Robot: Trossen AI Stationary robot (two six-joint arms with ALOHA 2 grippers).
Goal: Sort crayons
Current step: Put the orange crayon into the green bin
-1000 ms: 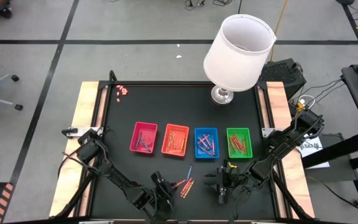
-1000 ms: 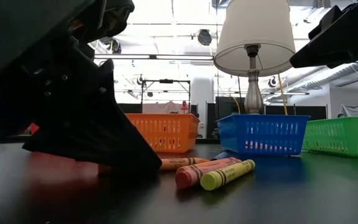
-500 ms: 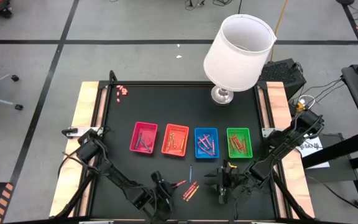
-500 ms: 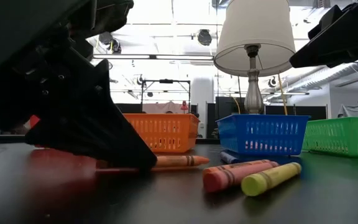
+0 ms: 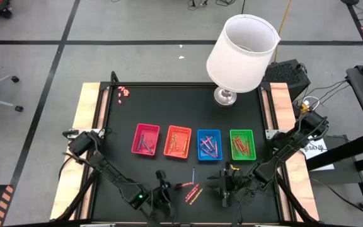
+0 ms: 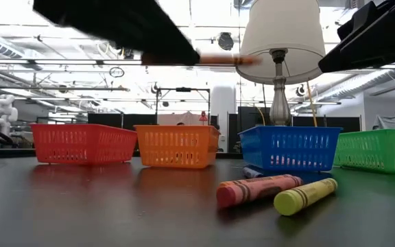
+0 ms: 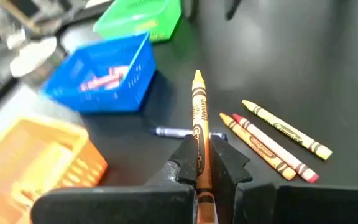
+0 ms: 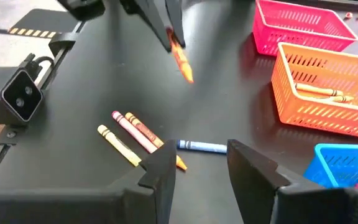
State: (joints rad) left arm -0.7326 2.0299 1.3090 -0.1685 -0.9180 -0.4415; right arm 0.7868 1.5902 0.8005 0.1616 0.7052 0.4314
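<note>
My left gripper (image 7: 199, 163) has its jaws clamped on an orange crayon (image 7: 197, 118), a thin stick in a dark-printed paper wrap with a bare pointed tip jutting forward past the fingers. It hangs off the table, well above the black top (image 5: 169, 107), over the near edge left of centre.

Below it four more crayons lie loose on the table: a yellow one (image 7: 284, 130), a red one (image 7: 272, 152) and an orange one side by side and close together, and a blue one (image 8: 202, 147) just behind them, toward the trays.

Beyond these stands a row of four trays: red (image 5: 146, 139), orange (image 5: 178, 141), blue (image 5: 208, 144) and green (image 5: 242, 144), each with crayons lying in it. Behind the trays a lamp (image 5: 241, 53) stands at the far side, and tiny pink bits (image 5: 124, 92) cluster in the far left corner.

My right gripper (image 8: 199, 163) waits low over the near edge, right of the loose crayons, jaws apart and holding nothing.
</note>
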